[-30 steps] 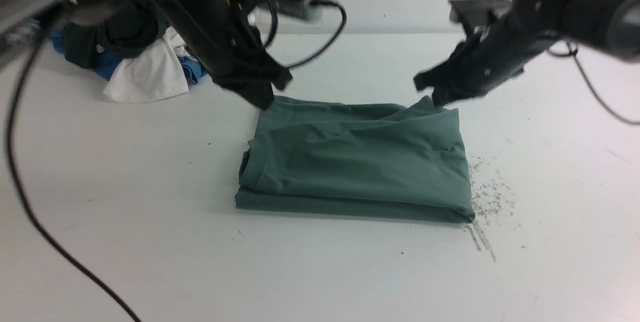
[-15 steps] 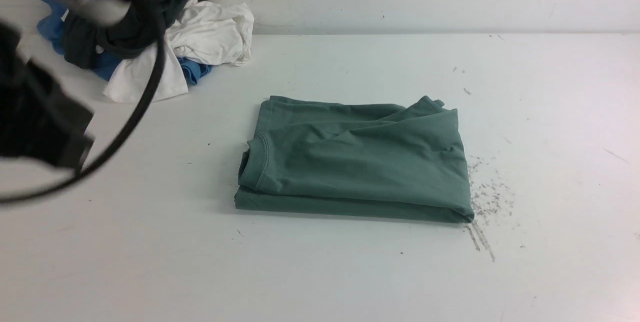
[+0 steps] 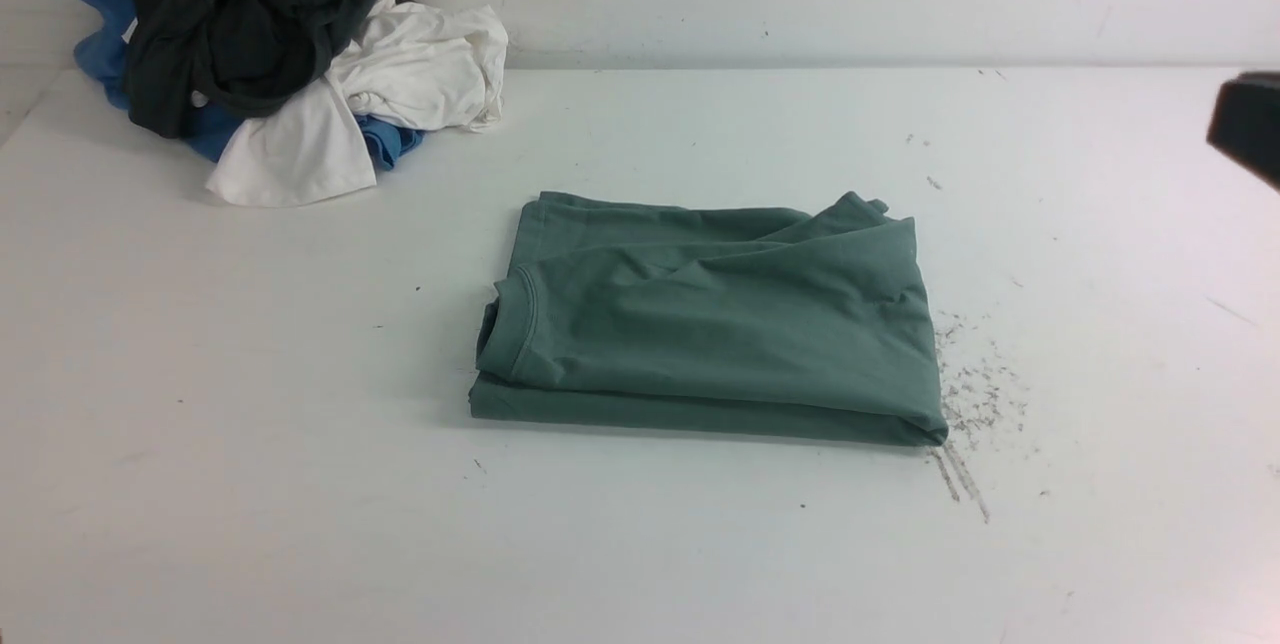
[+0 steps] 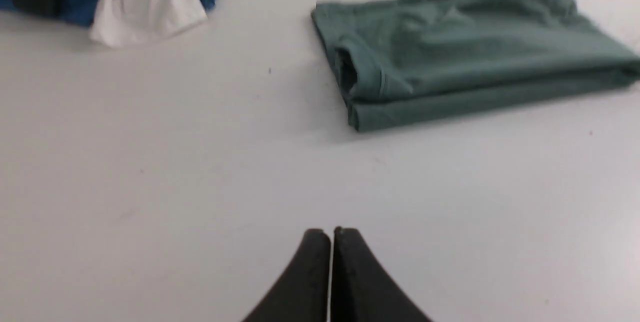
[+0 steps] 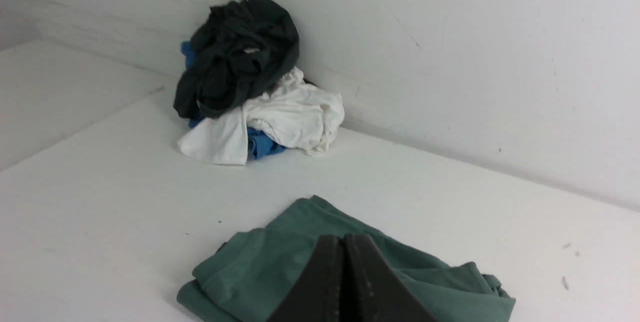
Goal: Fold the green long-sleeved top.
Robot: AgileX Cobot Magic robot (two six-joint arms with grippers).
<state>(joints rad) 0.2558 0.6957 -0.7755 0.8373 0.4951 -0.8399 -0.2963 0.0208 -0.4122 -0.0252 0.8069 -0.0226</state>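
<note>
White tabletop [image 3: 250, 424]: folded sage-green cotton long-sleeved top [image 3: 710, 324] lies flat, apart from both black grippers, left [image 4: 331, 234] and right [image 5: 344, 242], each closed, empty.

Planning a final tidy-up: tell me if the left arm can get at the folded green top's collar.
Probably yes: bare table lies between the shut left gripper and the green top; its collar faces that side.
</note>
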